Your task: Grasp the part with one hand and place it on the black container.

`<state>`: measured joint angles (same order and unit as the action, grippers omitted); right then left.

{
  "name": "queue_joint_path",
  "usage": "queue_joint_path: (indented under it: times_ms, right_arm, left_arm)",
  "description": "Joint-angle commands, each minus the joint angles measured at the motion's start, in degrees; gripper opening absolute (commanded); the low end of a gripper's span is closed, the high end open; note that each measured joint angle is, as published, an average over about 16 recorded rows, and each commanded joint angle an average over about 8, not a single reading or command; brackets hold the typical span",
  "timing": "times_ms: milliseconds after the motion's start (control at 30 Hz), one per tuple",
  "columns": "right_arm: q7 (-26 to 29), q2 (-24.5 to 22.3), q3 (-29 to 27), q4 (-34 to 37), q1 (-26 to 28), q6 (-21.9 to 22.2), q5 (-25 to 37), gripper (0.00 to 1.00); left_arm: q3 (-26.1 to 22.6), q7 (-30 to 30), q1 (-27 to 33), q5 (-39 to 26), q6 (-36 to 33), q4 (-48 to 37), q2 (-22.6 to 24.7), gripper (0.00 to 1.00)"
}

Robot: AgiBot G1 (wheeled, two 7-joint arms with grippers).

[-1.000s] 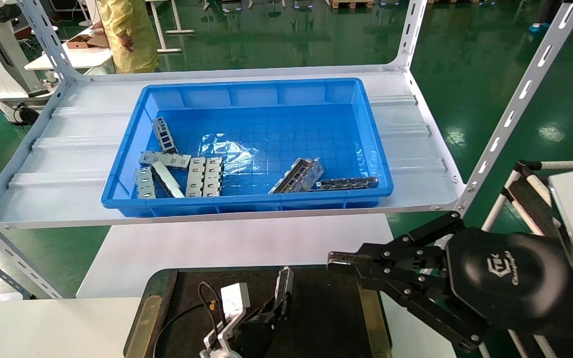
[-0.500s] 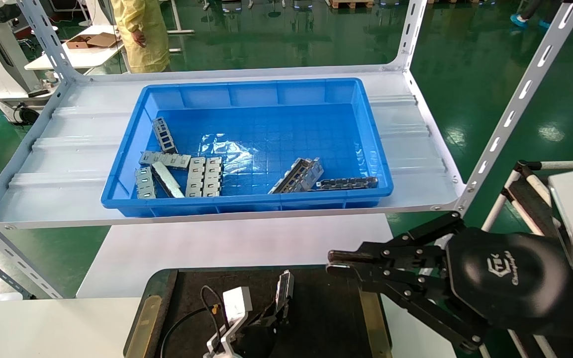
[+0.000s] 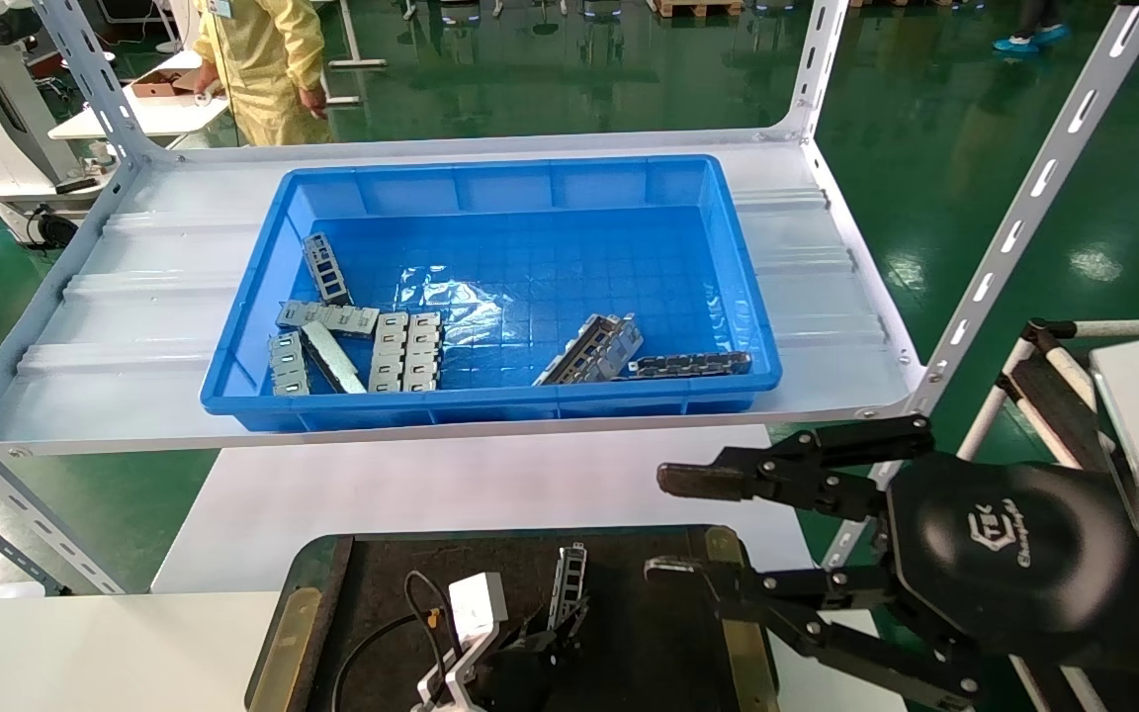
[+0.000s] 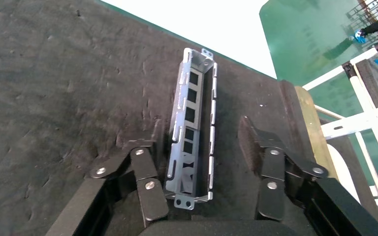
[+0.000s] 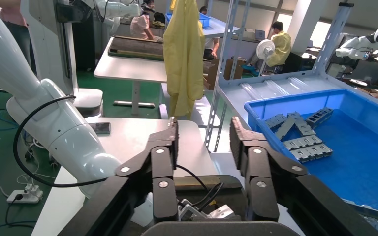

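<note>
The part [image 3: 568, 585], a slim grey channel bracket with a row of rectangular openings, lies flat on the black container [image 3: 382, 574]. My left gripper [image 3: 545, 638] stands open around the part's near end. In the left wrist view the part [image 4: 194, 123] rests on the container [image 4: 54, 73] between the spread fingers of the left gripper [image 4: 199, 132], close beside one finger and well apart from the other. My right gripper [image 3: 678, 524] hovers open over the container's right edge with nothing between its fingers; the right wrist view shows the right gripper [image 5: 204, 128] empty too.
A blue bin [image 3: 490, 405] on the white metal shelf [image 3: 134, 297] holds several more grey brackets [image 3: 589, 348], slotted plates [image 3: 406, 351] and a dark chain-like strip [image 3: 688, 365]. Slanted shelf posts [image 3: 1014, 227] stand at the right. A person in yellow [image 3: 263, 59] stands behind the shelf.
The left gripper opened and let go of the part, which went from tilted up in its grasp to lying flat on the container. The right gripper went from shut to open.
</note>
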<state>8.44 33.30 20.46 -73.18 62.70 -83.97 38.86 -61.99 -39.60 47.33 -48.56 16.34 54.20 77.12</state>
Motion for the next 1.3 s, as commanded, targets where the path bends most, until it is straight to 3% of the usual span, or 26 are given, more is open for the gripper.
queue_joint_path:
  times_ms: [33, 333, 833, 1067, 1300]
  right_arm:
    - [0.0, 0.0, 0.0, 0.0, 0.0, 0.0, 0.0, 1.00]
    - [0.0, 0.0, 0.0, 0.0, 0.0, 0.0, 0.0, 1.00]
    - [0.0, 0.0, 0.0, 0.0, 0.0, 0.0, 0.0, 1.00]
    - [0.0, 0.0, 0.0, 0.0, 0.0, 0.0, 0.0, 1.00]
    - [0.0, 0.0, 0.0, 0.0, 0.0, 0.0, 0.0, 1.00]
  left_arm:
    - [-0.5, -0.5, 0.3, -0.2, 0.2, 0.0, 0.0, 1.00]
    - [0.8, -2.1, 0.6, -3.1, -3.0, 6.3, -4.5, 1.00]
    - [5.7, -0.9, -1.0, -8.2, -18.4, 20.9, -20.4, 1.00]
    - [11.2, 2.9, -3.0, -7.7, -27.9, 22.9, -25.1, 1.00]
    - [18.5, 10.8, -6.3, -3.9, -39.2, 22.6, -28.7, 1.00]
